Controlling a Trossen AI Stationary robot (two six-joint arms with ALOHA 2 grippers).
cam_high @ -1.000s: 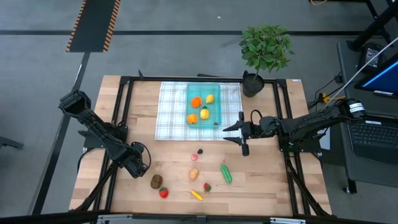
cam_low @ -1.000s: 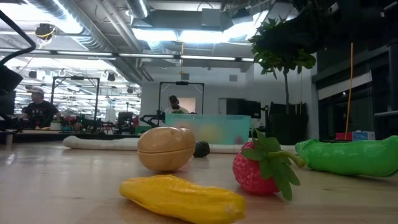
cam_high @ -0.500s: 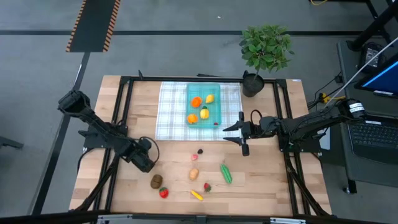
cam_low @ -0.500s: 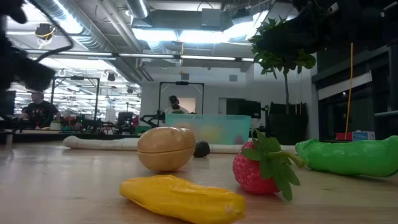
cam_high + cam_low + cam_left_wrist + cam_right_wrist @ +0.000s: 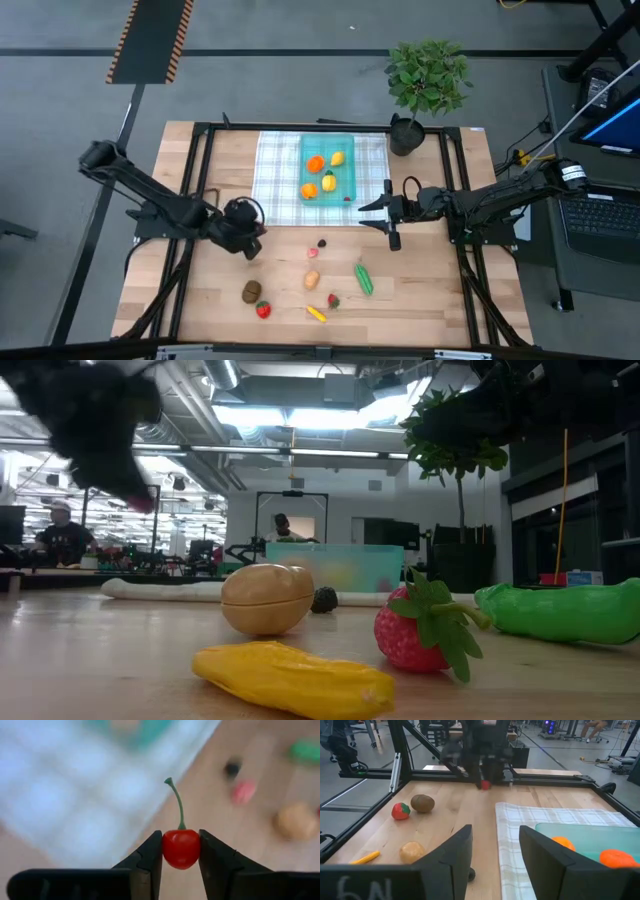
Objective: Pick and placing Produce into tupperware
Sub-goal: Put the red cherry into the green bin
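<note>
My left gripper (image 5: 246, 228) hangs above the bare wood left of the table's middle, shut on a red cherry (image 5: 181, 851) with a green stem; the right wrist view shows that cherry (image 5: 485, 784) too. The teal tupperware (image 5: 345, 150) stands on a checked cloth (image 5: 275, 175) at the far middle, with oranges and lemons in it. Loose produce lies on the near half: a kiwi (image 5: 251, 291), a strawberry (image 5: 263, 309), a potato (image 5: 312, 280) and a cucumber (image 5: 363, 278). My right gripper (image 5: 385, 214) waits open, right of the tupperware. My left gripper pinches the cherry's round body by its two sides (image 5: 167, 849) between its two fingers. The fingers slant down. The stem (image 5: 176, 802) sticks out ahead of the fingertips. The cherry is lifted clear of the table.
A potted plant (image 5: 425, 85) stands at the far right corner. A black frame (image 5: 200, 150) runs round the table top. A small dark berry (image 5: 322, 241), a pink piece (image 5: 312, 254), a yellow piece (image 5: 316, 313) and a small strawberry (image 5: 333, 300) also lie on the wood.
My left gripper has risen and swung toward the table's right and far edges, nearer the checked cloth, rolling its wrist as it went. It has come into the low view's upper left.
</note>
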